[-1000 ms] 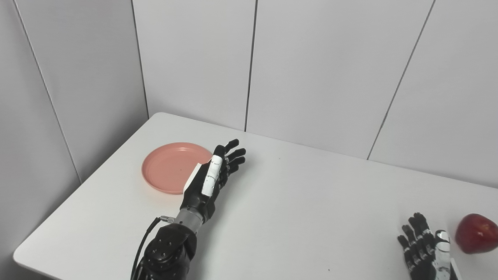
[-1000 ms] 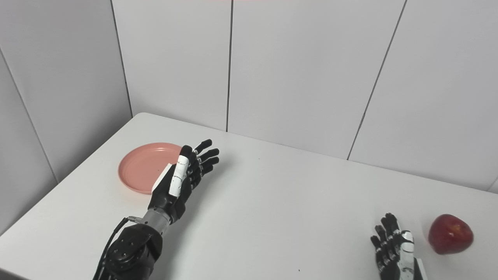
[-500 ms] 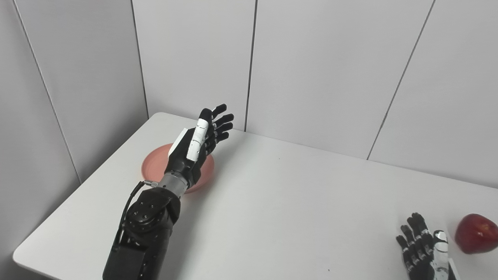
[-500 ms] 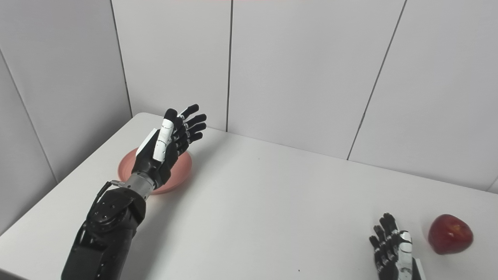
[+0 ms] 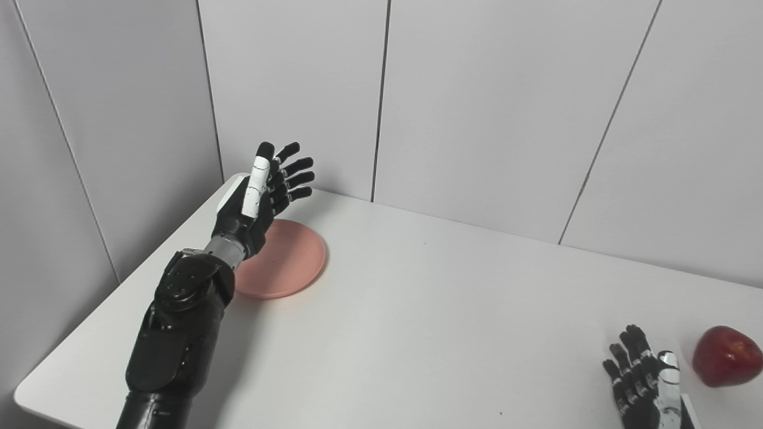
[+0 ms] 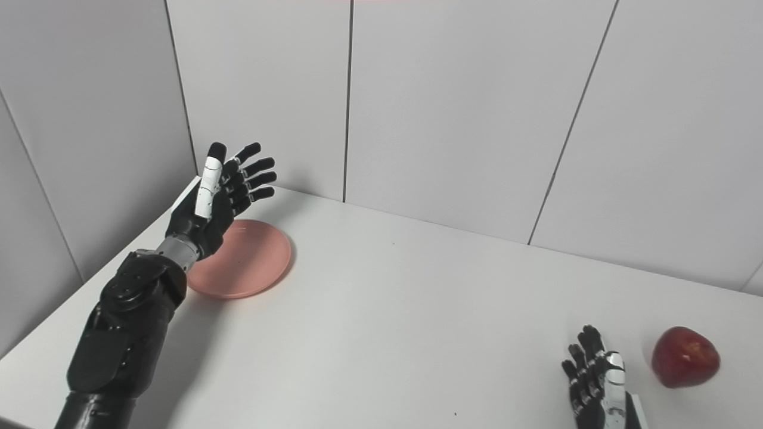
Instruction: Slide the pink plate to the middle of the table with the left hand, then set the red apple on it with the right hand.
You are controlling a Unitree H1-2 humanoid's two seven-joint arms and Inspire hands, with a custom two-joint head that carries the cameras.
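The pink plate (image 5: 289,262) lies flat on the white table (image 5: 429,310) near its far left corner. My left hand (image 5: 262,196) is open and empty, raised above the plate's far left side, fingers spread and pointing up to the right; it also shows in the right eye view (image 6: 217,199). Its forearm hides the plate's left edge. The red apple (image 5: 726,356) rests on the table at the right edge, also in the right eye view (image 6: 684,356). My right hand (image 5: 647,381) is open and empty, just left of the apple, not touching it.
Grey wall panels (image 5: 477,107) close the table's back and left side, close behind my left hand. The table's front left corner (image 5: 24,396) is rounded.
My left hand has risen and swung left and back, from the plate's right side to above its far left side. The plate, apple and right hand have stayed put.
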